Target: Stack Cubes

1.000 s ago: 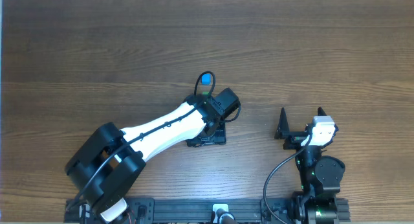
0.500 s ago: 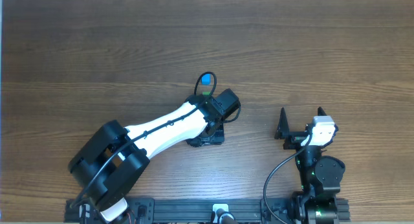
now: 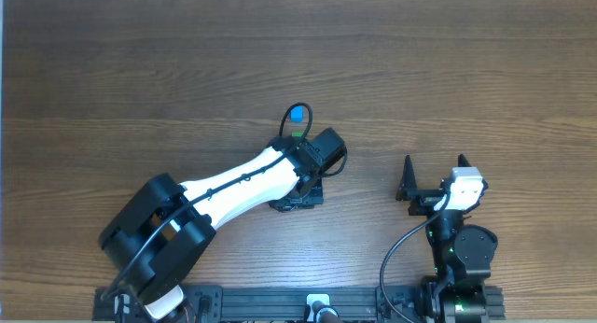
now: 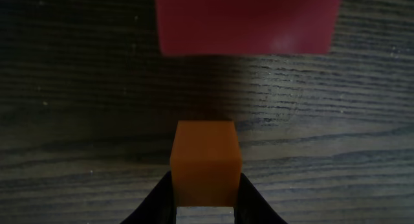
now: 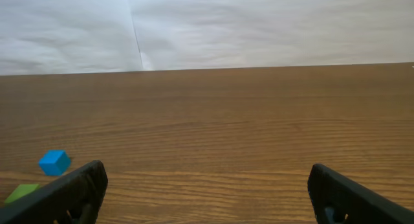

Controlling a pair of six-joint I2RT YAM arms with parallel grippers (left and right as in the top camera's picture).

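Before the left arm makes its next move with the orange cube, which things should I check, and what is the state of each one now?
1. Grasp: ok. The orange cube sits squarely between the fingers of the left gripper.
2. Orange cube above the red cube: not ok. The red cube lies ahead of it, apart.
3. Orange cube lifted off the table: cannot tell.
4. Right gripper out of the way: ok. It is open and near its own base.
5. Blue cube and green cube away from the left arm: cannot tell. Both lie close to its wrist.
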